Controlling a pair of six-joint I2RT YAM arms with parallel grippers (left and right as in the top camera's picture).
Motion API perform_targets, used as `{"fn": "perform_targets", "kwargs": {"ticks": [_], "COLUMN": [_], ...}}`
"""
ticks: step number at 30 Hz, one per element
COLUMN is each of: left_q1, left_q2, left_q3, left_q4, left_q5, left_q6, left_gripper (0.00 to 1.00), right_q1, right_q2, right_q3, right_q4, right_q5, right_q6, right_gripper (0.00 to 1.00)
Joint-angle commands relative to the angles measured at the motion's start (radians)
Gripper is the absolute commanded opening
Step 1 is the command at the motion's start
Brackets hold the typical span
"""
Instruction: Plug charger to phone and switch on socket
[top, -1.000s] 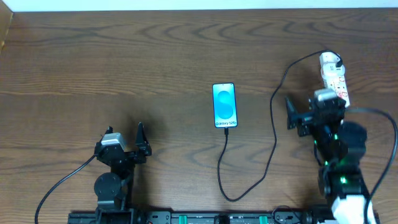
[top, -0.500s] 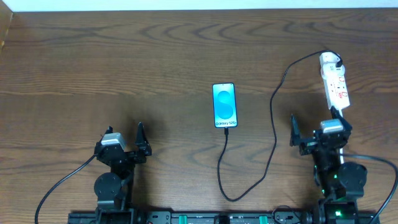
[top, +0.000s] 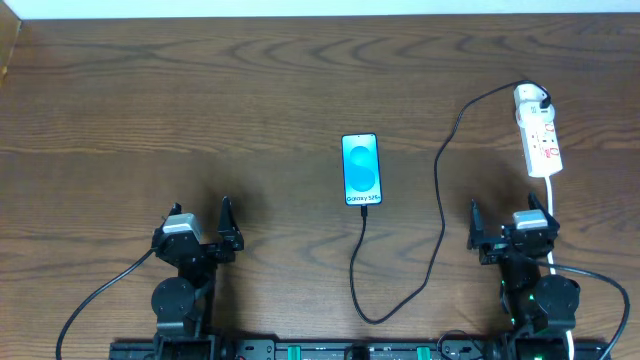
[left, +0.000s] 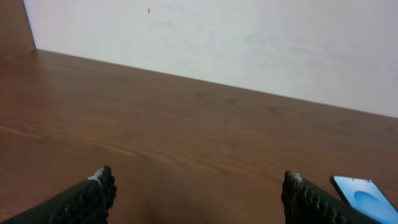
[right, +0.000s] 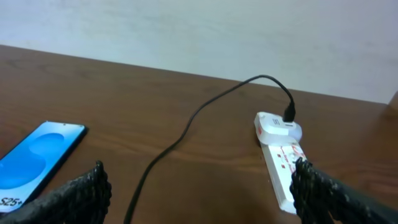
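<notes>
Looping across table (top: 200, 100) between phone (top: 361, 169) and socket (top: 538, 135) — charger (top: 440, 200), touching both

A dark brown wood-grain bench (top: 200, 90) is filling the overhead view, while a plain white wall (left: 249, 43) is running along its 12 o'clock edge, catching soft, even light.

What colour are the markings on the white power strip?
Red, on the narrow white power strip; clearest in the right wrist view.
</notes>
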Motion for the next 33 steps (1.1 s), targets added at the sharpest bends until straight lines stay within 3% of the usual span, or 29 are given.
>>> {"fn": "perform_targets", "kwargs": {"ticks": [1, 10, 33], "left_q1": [0.003, 0.003, 0.003], "left_q2": [-0.005, -0.005, -0.005], "left_q3": [-0.017, -0.017, -0.017], "left_q4": [-0.039, -0.039, -0.039], "left_q5": [-0.009, -0.009, -0.009], "left_q6": [0.002, 0.002, 0.002], "left_gripper": [0.87, 0.87, 0.87], "right_q1": [0.008, 0.013, 0.011], "right_q2": [-0.043, -0.044, -0.043], "right_q3": [-0.002, -0.002, -0.002], "right_q4": [-0.016, -0.020, -0.020], "right_q5": [0.027, 0.035, 0.037], "right_q6": [0.019, 0.019, 0.019], "right_gripper": [0.88, 0.99, 0.99]}}
